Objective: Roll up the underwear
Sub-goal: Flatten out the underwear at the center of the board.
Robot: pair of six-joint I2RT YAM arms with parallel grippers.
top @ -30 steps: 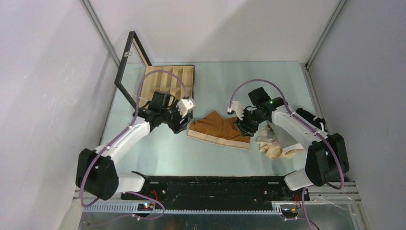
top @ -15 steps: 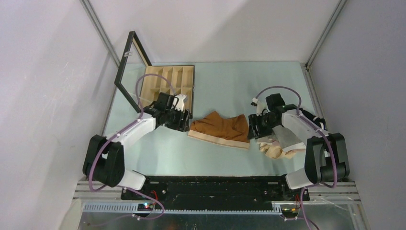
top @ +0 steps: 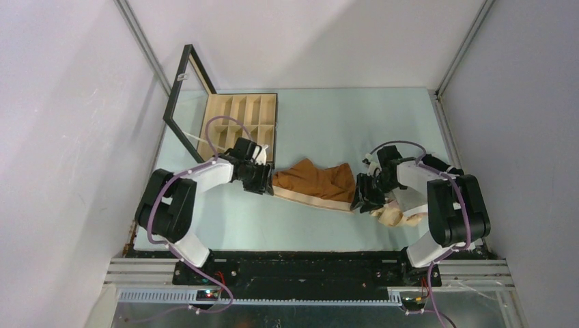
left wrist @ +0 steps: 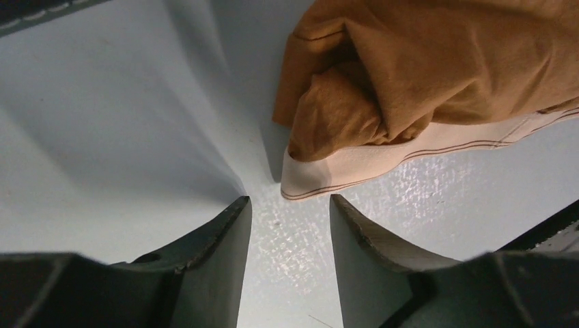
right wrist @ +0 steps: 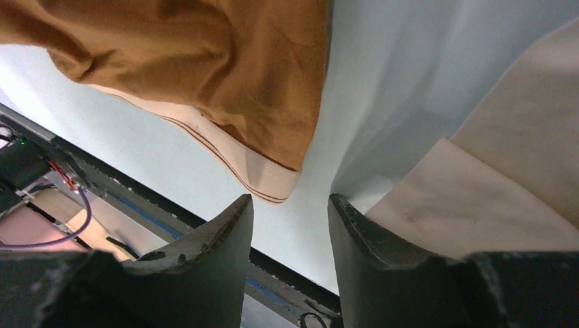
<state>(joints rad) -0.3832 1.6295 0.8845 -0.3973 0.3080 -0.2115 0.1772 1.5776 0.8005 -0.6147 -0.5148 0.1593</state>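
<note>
Left claw (left wrist: 290, 202) & right claw (right wrist: 290, 199) apart, empty, at 2 ends of rust-brown underwear (top: 315, 179).

Pale green table (top: 355, 116), evenly lit; plain white walls (top: 307, 41) on three sides; metal posts (top: 143, 51) in far corners; open wooden box (top: 239, 116) far left; black rail (top: 307, 266) along near edge.

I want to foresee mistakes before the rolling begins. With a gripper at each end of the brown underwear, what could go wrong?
1. The left gripper is open, and the waistband corner of the rust-brown underwear lies just ahead of its jaws, not between them; closing now may catch nothing.
2. The beige garment lies right beside the open right gripper and might get pinched too.
3. The cloth is bunched at the left end, so a roll may come out uneven.
</note>
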